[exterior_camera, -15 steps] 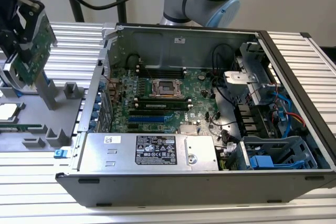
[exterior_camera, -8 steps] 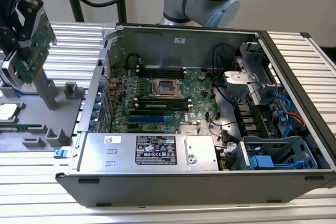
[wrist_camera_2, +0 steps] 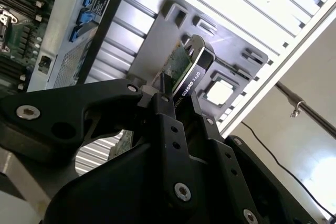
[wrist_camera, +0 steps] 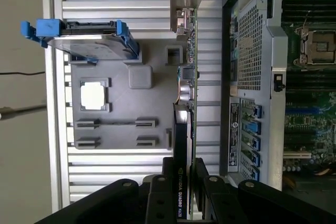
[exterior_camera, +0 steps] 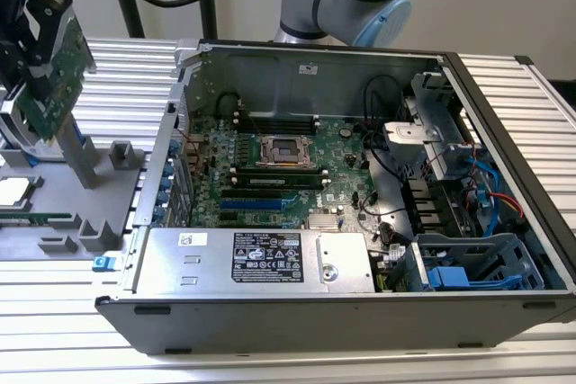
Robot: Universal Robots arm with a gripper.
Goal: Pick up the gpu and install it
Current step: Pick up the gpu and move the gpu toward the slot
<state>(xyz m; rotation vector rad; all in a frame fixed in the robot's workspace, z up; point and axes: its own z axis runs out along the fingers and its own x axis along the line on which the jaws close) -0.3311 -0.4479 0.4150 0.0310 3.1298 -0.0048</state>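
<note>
The gripper (wrist_camera_2: 181,103) pinches the gpu (wrist_camera_2: 191,69) by its two faces, clear above the grey tray (exterior_camera: 54,195) near its edge facing the open case (exterior_camera: 504,105), so pick-up looks done, and installing calls for squaring the card to a motherboard (exterior_camera: 297,159) slot.

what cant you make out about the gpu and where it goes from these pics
- gpu, both wrist views: nearly edge-on, faces mostly unseen; held end covered by the gripper.
- gripper, exterior view: partly cut off by the picture's left edge.
- motherboard, exterior view: near edge hidden behind the power supply; slot details too small.
</note>
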